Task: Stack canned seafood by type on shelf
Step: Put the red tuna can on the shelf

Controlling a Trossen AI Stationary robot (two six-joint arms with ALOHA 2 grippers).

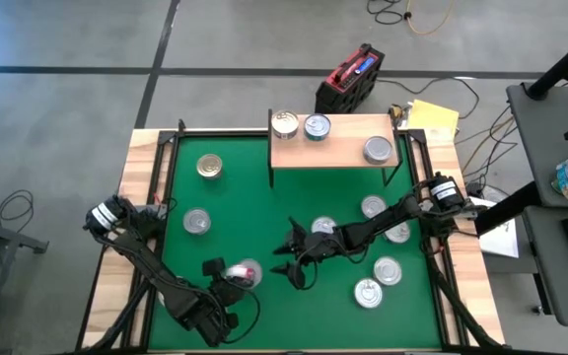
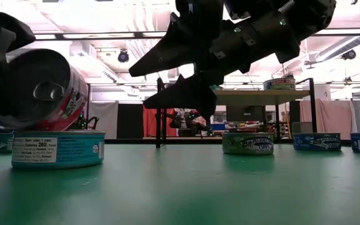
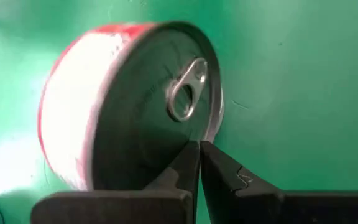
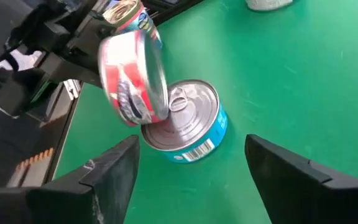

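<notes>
Found the red-labelled round metal tin with a silver pull-tab lid (image 3: 129, 106) tipped up on its edge near the front left of the large green mat with a wooden border (image 1: 264, 197). Saw it leaning on a flat blue-labelled tin with a silver lid (image 4: 191, 127), the lid facing sideways. Noted the left gripper (image 3: 199, 146) beside it, fingers pressed together, tips at the lower rim of that tilted lid. Could not tell whether any of the rim sat pinched between them.

Spotted the right gripper (image 1: 282, 253) over the middle of the mat, just beside the two tins, fingers spread wide and clasping nothing, pointed toward the pair.

Counted three tins on the small light-wood shelf on thin black legs (image 1: 338, 155) at the far edge of the mat: a gold-topped tin (image 1: 284, 123) touching a bluish-topped tin (image 1: 317, 126) at the left end, a silver-topped tin (image 1: 379, 150) apart at the right end.

Saw more tins loose on the mat: a gold-topped one (image 1: 209, 166) and a silver one (image 1: 196, 222) on the left, and five silver-topped ones (image 1: 388, 270) on the right around the right arm.
</notes>
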